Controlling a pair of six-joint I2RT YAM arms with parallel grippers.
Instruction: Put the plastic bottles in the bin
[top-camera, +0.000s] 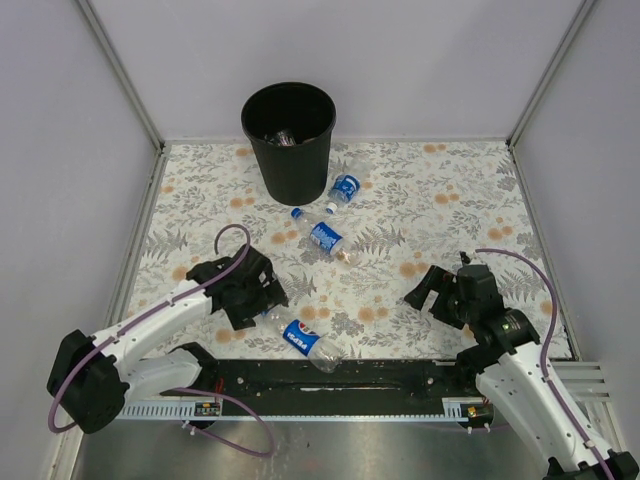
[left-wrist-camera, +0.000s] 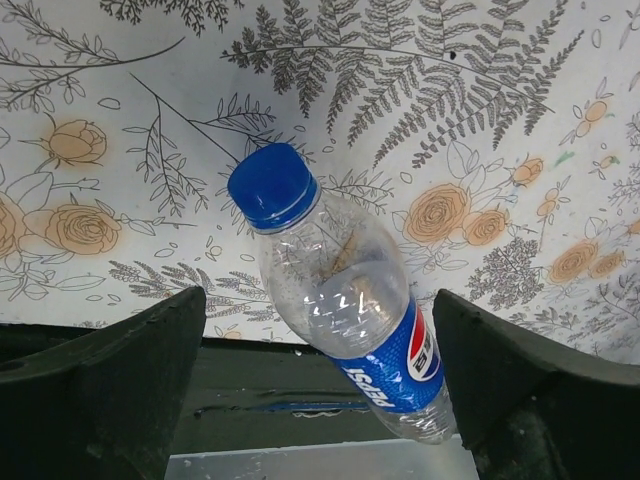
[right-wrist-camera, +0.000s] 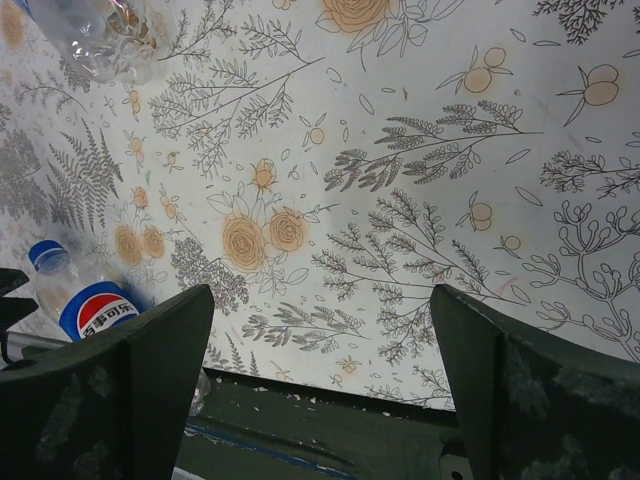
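Three bottles lie on the flowered table (top-camera: 450, 200): far bottle (top-camera: 345, 189) just beside the black bin (top-camera: 290, 150), middle bottle (top-camera: 322, 237) near it, near bottle (top-camera: 305, 340) at the left gripper (top-camera: 262, 300). Only the left wrist view shows those jaws spread wide, the near bottle lying between them, ungrasped. Right gripper (top-camera: 425, 290), equally released, holds nothing, well apart from all three.

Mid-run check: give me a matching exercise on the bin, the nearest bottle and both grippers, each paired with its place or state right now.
1 bin
2 nearest bottle
3 left gripper
4 right gripper

A open over bare cloth
B upright at the far side
C open over a bottle
D lying at the near edge

Pairs: 1-B, 2-D, 3-C, 4-A
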